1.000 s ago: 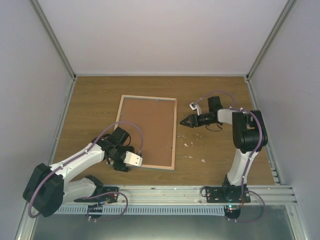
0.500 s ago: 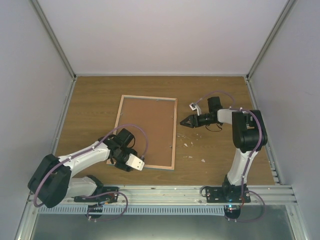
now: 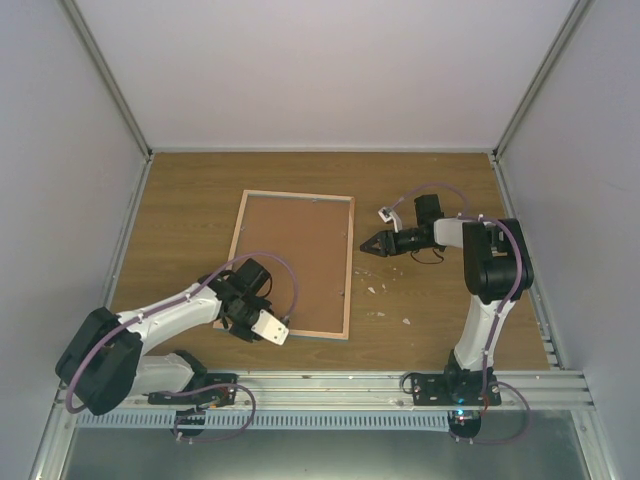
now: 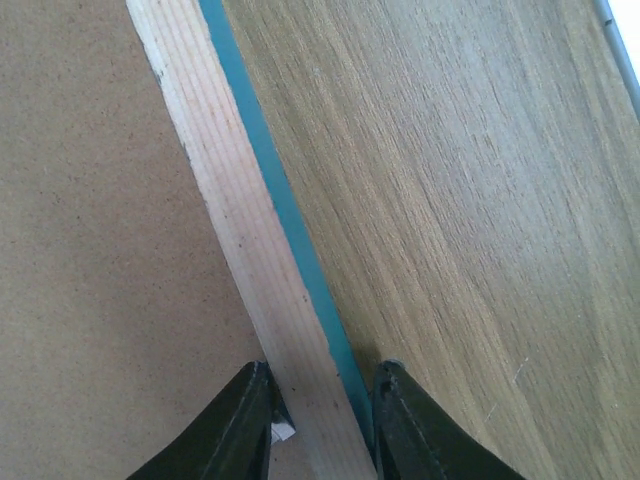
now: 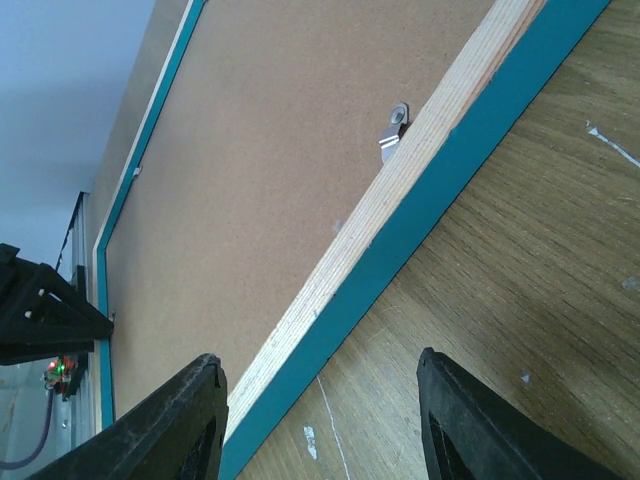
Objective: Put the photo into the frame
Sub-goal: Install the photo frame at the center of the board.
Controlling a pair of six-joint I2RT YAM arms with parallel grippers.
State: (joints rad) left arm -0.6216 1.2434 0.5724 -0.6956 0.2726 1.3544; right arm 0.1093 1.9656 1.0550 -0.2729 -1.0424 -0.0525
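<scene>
Nearest to me, my left end effector (image 4: 320, 368) sits at the near left corner of the frame (image 3: 295, 262), one finger on the brown board side and the other on the table (image 3: 190, 200) side of the pale wood rail; both stand close against it, but I cannot tell whether they truly pinch it. The frame lies face down, board up, its teal front showing only as a thin strip along the edge. Farther out, my right end effector (image 5: 318, 360) hangs just beside the frame's right rail with its fingers well apart and nothing between them, a small metal clip (image 5: 395, 130) ahead of it. The photo shows in no view. I judge this to be the step of taking hold of the frame; next I need a firm, square pinch on the rail, then the clips turned so the back can open
</scene>
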